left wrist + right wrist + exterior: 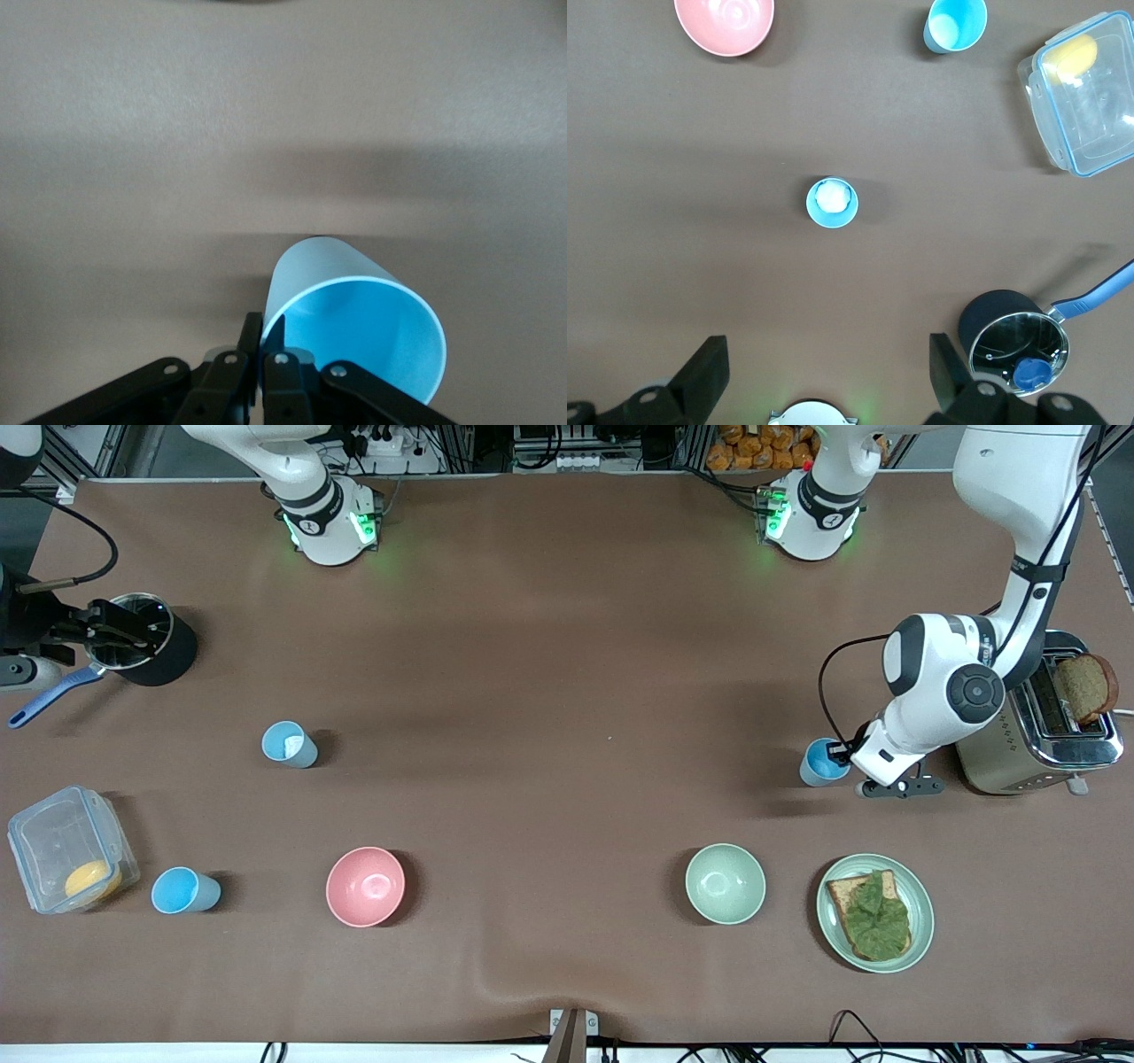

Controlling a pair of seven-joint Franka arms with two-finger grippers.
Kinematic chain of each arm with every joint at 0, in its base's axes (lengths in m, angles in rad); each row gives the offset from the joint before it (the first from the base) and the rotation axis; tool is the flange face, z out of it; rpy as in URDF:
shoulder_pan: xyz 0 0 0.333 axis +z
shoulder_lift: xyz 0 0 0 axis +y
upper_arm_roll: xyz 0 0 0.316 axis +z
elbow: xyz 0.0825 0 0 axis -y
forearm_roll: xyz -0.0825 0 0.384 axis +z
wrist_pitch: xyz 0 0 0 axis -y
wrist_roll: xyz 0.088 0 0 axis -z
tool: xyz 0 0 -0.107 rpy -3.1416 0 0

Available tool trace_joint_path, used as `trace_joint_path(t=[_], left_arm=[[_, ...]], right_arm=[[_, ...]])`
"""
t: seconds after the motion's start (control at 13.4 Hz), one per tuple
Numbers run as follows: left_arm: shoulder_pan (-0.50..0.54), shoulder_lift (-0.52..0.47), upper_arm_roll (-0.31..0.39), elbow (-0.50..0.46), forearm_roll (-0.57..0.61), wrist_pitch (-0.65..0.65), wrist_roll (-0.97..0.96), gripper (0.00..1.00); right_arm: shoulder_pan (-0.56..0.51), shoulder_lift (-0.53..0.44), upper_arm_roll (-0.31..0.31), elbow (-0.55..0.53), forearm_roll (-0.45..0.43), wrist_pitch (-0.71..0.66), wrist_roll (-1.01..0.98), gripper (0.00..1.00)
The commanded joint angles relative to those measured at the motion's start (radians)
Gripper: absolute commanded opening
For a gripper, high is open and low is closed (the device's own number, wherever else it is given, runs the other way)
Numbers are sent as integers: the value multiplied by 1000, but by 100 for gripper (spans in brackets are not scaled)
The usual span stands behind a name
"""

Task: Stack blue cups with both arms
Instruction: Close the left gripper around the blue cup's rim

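Note:
Three blue cups show. One blue cup (817, 767) (354, 305) stands near the toaster, at the left arm's end of the table. My left gripper (838, 757) (263, 324) is shut on its rim, one finger inside and one outside. A second blue cup (289, 744) (832, 203), with something white inside, stands toward the right arm's end. A third blue cup (183, 890) (954, 24) stands nearer the front camera, beside a clear box. My right gripper (826, 347) is open and empty, high above the table near its own base, at the left edge of the front view.
A toaster (1036, 735) with a bread slice (1088, 686) stands beside the left arm. A green plate (923, 899) with toast and lettuce, a pale green bowl (725, 883) and a pink bowl (365, 886) lie near the front. A clear box (71, 859) and black pot (151, 646) are at the right arm's end.

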Motion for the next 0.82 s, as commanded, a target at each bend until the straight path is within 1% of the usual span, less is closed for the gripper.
trace_joint_path(t=[0.0,0.07,0.15,0.3,0.37,0.6,0.67,0.75], left_arm=[[1,-57,-30,14,-1,-10,-34,0],[-1,-81,-38,23,-1,-46,-36,0],[-1,-89,-46,72,-1,-112,-36,0],[-1,-89,-56,201,-1,-297,-36,0],[1,-94,-65,247,-1,-371,-34,0],[-7,-84,-96,359,-1,-471,-37,0],[-12,-78,-102,380,-3,-494,-49,0],[-19,-69,-104,381,0,-498,-71,0]], right_arm=[[-8,0,9,2,-15,-8,8,100],[-9,0,9,2,-15,-8,8,100],[-9,0,9,-1,-15,-10,8,100],[-18,1,9,-1,-15,-7,6,100],[-18,3,9,-1,-15,-8,6,100],[-18,3,8,-1,-15,-8,4,100],[-18,3,9,-1,-15,-8,4,100],[-18,3,9,-1,-15,-8,6,100]])
